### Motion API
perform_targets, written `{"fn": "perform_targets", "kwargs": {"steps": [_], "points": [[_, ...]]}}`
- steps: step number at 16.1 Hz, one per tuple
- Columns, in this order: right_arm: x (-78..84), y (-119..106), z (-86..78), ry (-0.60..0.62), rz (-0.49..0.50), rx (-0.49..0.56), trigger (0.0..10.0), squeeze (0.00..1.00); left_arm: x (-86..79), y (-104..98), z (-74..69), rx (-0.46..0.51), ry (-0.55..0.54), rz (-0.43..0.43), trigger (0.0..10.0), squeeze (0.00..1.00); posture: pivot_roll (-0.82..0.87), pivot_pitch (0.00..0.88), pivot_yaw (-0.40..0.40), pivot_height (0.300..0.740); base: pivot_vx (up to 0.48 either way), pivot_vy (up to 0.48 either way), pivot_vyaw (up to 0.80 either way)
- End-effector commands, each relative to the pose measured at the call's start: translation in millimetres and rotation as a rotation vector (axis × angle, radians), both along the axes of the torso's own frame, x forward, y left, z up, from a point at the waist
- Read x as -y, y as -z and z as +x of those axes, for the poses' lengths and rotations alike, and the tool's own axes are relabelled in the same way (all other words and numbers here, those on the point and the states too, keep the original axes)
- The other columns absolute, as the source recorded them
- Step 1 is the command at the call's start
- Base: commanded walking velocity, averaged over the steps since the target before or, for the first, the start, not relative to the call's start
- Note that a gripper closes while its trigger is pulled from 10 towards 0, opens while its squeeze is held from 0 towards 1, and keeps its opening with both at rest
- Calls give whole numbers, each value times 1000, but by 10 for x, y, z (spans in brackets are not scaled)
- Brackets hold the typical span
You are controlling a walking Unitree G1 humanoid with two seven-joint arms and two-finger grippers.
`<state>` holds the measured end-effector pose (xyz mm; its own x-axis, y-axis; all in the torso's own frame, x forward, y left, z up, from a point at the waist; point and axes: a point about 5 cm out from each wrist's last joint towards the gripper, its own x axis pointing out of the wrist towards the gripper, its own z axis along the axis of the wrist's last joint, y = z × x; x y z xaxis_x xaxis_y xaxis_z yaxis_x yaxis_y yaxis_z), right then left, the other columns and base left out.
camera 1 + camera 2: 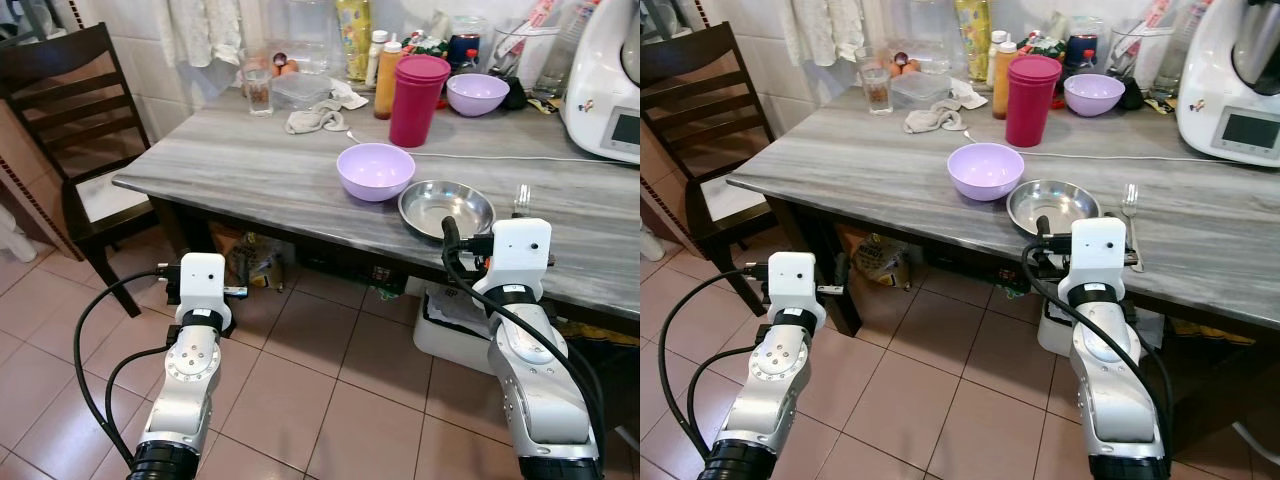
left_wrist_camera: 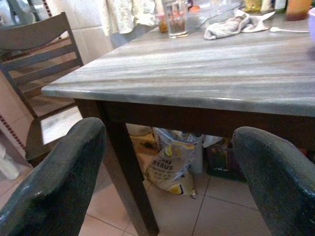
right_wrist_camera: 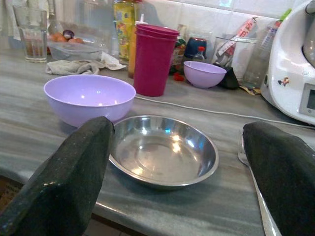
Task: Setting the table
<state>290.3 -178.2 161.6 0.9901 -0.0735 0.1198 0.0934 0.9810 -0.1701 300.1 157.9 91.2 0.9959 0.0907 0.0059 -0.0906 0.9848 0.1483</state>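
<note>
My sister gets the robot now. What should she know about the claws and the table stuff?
Left claw: open, holding nothing, low in front of the table's corner.
Right claw: open, holding nothing, at the table edge, facing the steel bowl.
On the table: a purple bowl beside the steel bowl, a fork on the steel bowl's other side, stacked pink cups and a second purple bowl further back.
Done: one bowl-and-fork place appears laid.
Left: probably the cups and the far bowl, though the final layout is unknown.

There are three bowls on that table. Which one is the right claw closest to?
The shiny metal bowl, sitting at the table's near edge right in front of the right claw. The two purple bowls are plastic-looking and lie farther back.
</note>
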Motion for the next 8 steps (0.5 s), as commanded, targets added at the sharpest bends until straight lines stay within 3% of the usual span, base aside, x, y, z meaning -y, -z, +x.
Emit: {"fn": "perform_targets", "kwargs": {"steps": [1, 8], "points": [[5, 3, -10, 0, 6, -5, 10000, 0, -11, -4, 16, -6, -7, 2, 10000, 0, -233, 0, 40, 740, -240, 0, -800], [10, 8, -22, 2, 6, -7, 10000, 0, -6, 14, -1, -13, -7, 8, 10000, 0, -233, 0, 38, 740, -216, 0, -750]]}}
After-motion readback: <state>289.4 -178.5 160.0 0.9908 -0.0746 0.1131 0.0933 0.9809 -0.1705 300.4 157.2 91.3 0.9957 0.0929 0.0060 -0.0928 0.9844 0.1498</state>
